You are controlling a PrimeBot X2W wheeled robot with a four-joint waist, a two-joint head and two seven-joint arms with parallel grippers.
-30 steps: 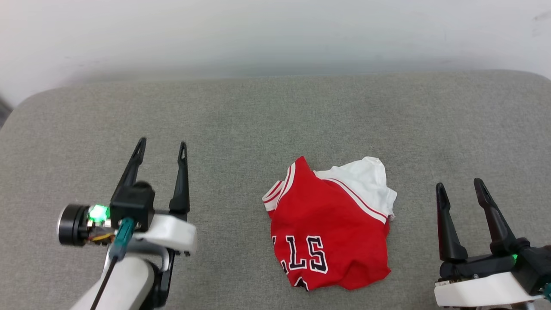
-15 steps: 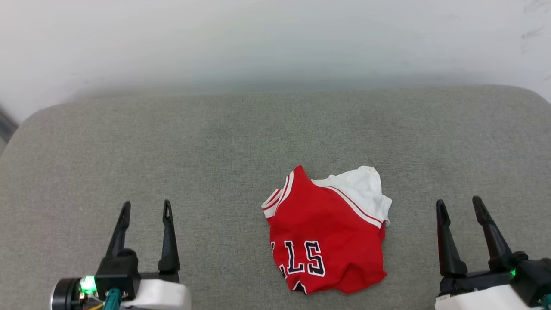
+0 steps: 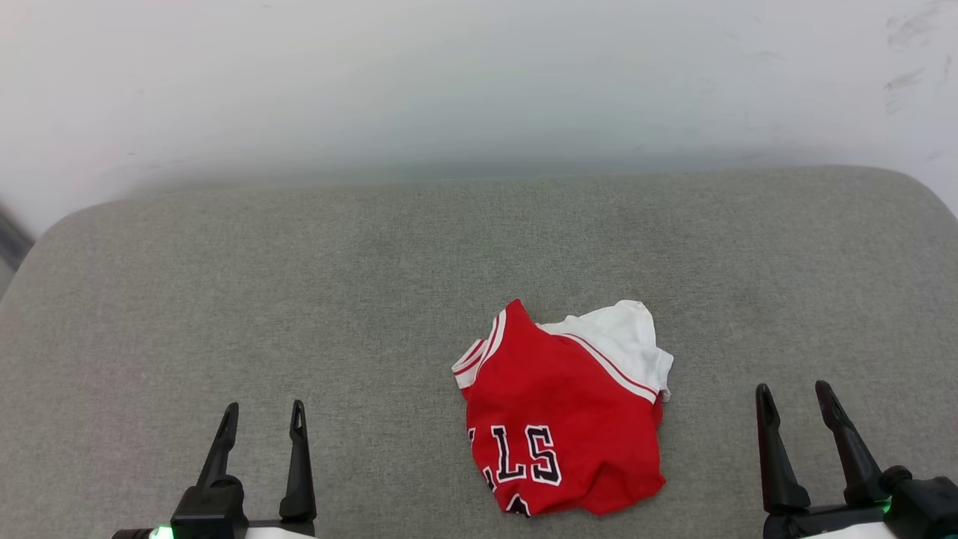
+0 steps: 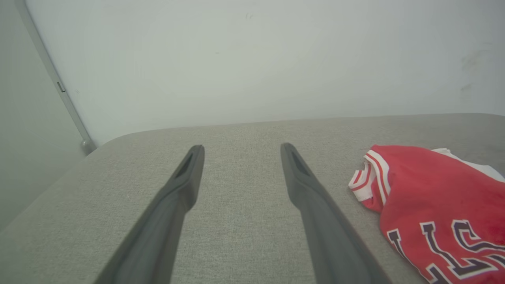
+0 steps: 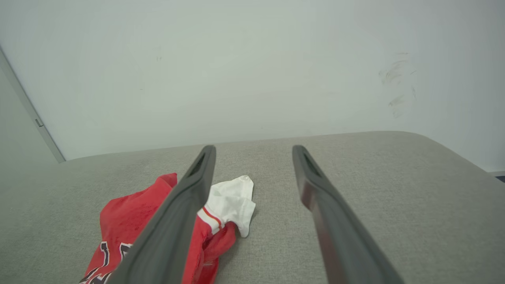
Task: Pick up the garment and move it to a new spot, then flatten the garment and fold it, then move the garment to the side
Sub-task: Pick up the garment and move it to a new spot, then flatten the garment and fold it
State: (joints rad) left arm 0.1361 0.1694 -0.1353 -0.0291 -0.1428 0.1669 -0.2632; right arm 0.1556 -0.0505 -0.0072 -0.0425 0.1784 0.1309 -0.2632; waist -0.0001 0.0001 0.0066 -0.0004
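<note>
On the grey cushion (image 3: 299, 284), the shirt (image 3: 561, 419) lies crumpled between two released claws.
The shirt rests a little right of the middle and touches neither claw. The left claw (image 3: 265, 406) is well apart on its left and the right claw (image 3: 792, 388) is nearer on its right. Both have their fingers spread with nothing between them. The red body faces up, its black, white-edged letters toward the robot, and a white sleeve (image 3: 629, 337) lies at the far right corner.
</note>
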